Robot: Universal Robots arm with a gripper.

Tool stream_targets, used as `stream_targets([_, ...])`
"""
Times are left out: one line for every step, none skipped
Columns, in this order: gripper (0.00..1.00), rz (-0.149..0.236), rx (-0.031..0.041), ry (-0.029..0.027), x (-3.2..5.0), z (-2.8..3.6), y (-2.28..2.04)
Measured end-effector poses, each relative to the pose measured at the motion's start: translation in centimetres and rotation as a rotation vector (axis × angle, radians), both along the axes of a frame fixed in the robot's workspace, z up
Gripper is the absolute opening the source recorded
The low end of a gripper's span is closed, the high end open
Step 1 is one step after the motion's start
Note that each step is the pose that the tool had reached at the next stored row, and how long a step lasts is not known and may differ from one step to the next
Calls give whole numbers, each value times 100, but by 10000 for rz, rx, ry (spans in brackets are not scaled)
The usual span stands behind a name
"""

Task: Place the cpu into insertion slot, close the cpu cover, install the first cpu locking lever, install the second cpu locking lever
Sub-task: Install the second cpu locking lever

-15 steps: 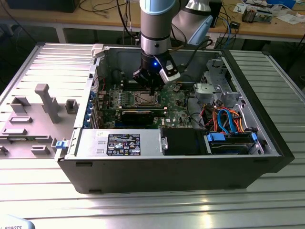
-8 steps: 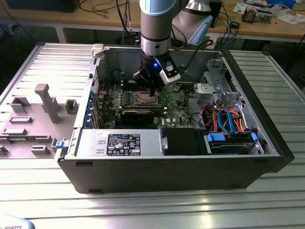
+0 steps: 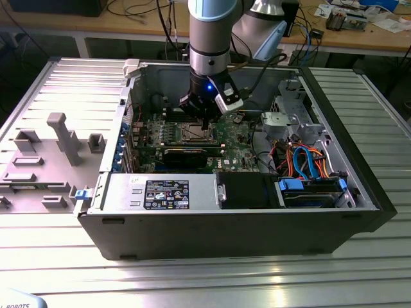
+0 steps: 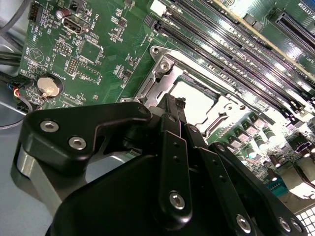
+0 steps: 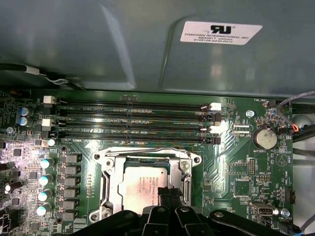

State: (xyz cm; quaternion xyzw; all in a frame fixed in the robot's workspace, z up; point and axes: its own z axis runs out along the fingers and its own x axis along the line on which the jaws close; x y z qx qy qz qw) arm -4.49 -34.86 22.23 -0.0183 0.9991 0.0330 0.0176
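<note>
Since gripper fingers pinched together over cpu, holding nothing visible, chip sits in insertion slot, frame centre-bottom; cpu cover lies down around it, so levers likely underway.

cpu: dull silver-grey square, flat inside the insertion slot | cpu cover: thin silver frame lying down around the chip, apparently closed | both seen on the green board in both wrist views, near the memory slots.
</note>
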Motion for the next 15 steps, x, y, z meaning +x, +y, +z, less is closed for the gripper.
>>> stream_targets([11, 1, 0, 0, 0, 0, -1])
stream_targets([11, 1, 0, 0, 0, 0, -4])
stream_targets([11, 2, -1, 0, 0, 0, -8])
stream_targets([11, 1, -1, 0, 0, 0, -14])
stream_targets([11, 0, -1, 0, 0, 0, -28])
stream_targets([11, 0, 0, 0, 0, 0, -41])
stream_targets([11, -1, 1, -1, 0, 0, -47])
stream_targets([11, -1, 1, -1, 0, -1, -48])
stream_targets([11, -2, 1, 0, 0, 0, -48])
stream_targets([11, 0, 0, 0, 0, 0, -48])
stream_targets([11, 0, 0, 0, 0, 0, -52])
stream_targets([11, 0, 1, 0, 0, 0, -55])
stream_targets([11, -1, 0, 0, 0, 0, -55])
stream_targets([11, 0, 0, 0, 0, 0, -55])
stream_targets([11, 0, 0, 0, 0, 0, -55])
